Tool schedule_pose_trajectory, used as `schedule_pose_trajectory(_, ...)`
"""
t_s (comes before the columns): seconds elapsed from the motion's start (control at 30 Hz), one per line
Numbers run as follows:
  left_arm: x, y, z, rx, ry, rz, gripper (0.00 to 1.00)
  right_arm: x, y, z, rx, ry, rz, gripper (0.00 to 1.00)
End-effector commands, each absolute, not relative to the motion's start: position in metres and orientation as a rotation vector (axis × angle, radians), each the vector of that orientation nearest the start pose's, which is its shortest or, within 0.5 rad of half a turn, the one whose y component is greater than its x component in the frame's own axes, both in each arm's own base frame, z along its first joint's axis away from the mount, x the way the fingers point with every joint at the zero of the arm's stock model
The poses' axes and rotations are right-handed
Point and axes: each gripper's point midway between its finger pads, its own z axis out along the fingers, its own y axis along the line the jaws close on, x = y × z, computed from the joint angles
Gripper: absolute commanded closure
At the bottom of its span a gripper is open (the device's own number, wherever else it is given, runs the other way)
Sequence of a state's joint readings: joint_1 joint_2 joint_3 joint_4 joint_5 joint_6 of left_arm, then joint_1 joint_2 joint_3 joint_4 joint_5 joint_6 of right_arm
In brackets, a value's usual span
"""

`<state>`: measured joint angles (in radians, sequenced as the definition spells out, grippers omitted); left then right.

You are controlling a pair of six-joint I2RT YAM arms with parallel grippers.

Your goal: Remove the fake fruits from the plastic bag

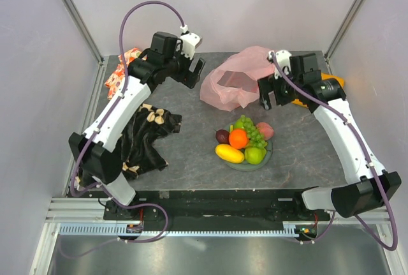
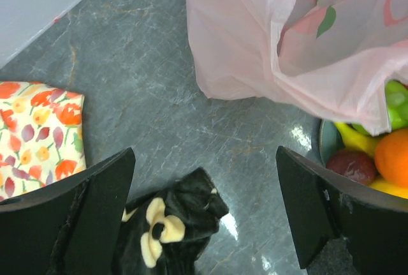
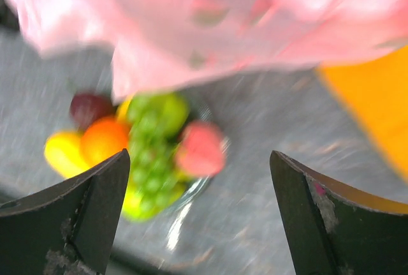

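Fruits fill the plate, bag just behind. We see left pincer and right pincer spread wide.

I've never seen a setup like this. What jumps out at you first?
A plate piled with bright fake fruits sits mid-table, colourful against the grey. Behind it lies a crumpled pink bag, with the open left gripper and right gripper hovering at either side.

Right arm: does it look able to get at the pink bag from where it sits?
Probably yes. The right gripper is open and sits right beside the plastic bag, with nothing between them. The plate lies nearer the bases, off that path.
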<state>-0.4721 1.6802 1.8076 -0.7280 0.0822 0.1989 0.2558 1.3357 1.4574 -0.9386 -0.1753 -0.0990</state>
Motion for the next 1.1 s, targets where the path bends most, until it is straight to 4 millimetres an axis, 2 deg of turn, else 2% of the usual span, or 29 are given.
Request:
schedule_pose_trajectory(0.0, 0.398, -0.193, 0.325, 0.78, 1.945, -0.167, 0.01, 0.371, 0.081, 0.328, -0.391, 2.044, 0.032, 0.02)
schedule_pose_trajectory(0.07, 0.395, -0.185, 0.327, 0.759, 1.95, -0.165, 0.01, 0.39, 0.067, 0.352, -0.282, 1.956, -0.015, 0.02)
schedule_pose_trajectory(0.17, 0.393, -0.17, 0.336, 0.697, 1.955, -0.195, 0.01, 0.41, 0.061, 0.371, -0.207, 1.908, -0.047, 0.02)
schedule_pose_trajectory(0.23, 0.39, -0.159, 0.338, 0.655, 1.963, -0.22, 0.01, 0.416, 0.049, 0.378, -0.096, 1.903, -0.094, 0.02)
schedule_pose_trajectory(0.3, 0.387, -0.15, 0.336, 0.615, 1.978, -0.24, 0.01, 0.415, 0.045, 0.377, -0.034, 1.901, -0.096, 0.02)
schedule_pose_trajectory(0.33, 0.382, -0.149, 0.326, 0.616, 2.0, -0.27, 0.01, 0.414, 0.045, 0.373, -0.007, 1.907, -0.079, 0.02)
schedule_pose_trajectory(0.37, 0.379, -0.141, 0.325, 0.59, 2.005, -0.28, 0.01, 0.407, 0.045, 0.377, 0.005, 1.894, -0.065, 0.02)
schedule_pose_trajectory(0.43, 0.372, -0.137, 0.31, 0.555, 2.044, -0.339, 0.01, 0.399, 0.042, 0.364, 0.004, 1.919, -0.08, 0.02)
schedule_pose_trajectory(0.47, 0.369, -0.128, 0.311, 0.516, 2.046, -0.347, 0.01, 0.392, 0.038, 0.367, 0.009, 1.91, -0.095, 0.02)
schedule_pose_trajectory(0.53, 0.364, -0.124, 0.305, 0.48, 2.067, -0.403, 0.01, 0.385, 0.031, 0.361, 0.019, 1.931, -0.134, 0.02)
schedule_pose_trajectory(0.67, 0.364, -0.102, 0.311, 0.406, 2.05, -0.388, 0.01, 0.375, 0.03, 0.362, 0.011, 1.939, -0.134, 0.02)
schedule_pose_trajectory(0.77, 0.365, -0.091, 0.314, 0.362, 2.048, -0.382, 0.01, 0.382, 0.027, 0.363, 0.022, 1.921, -0.153, 0.02)
schedule_pose_trajectory(0.87, 0.363, -0.092, 0.317, 0.364, 2.04, -0.398, 0.01, 0.389, 0.029, 0.361, 0.036, 1.923, -0.151, 0.02)
schedule_pose_trajectory(1.07, 0.361, -0.094, 0.314, 0.366, 2.046, -0.429, 0.01, 0.39, 0.032, 0.353, 0.037, 1.937, -0.127, 0.02)
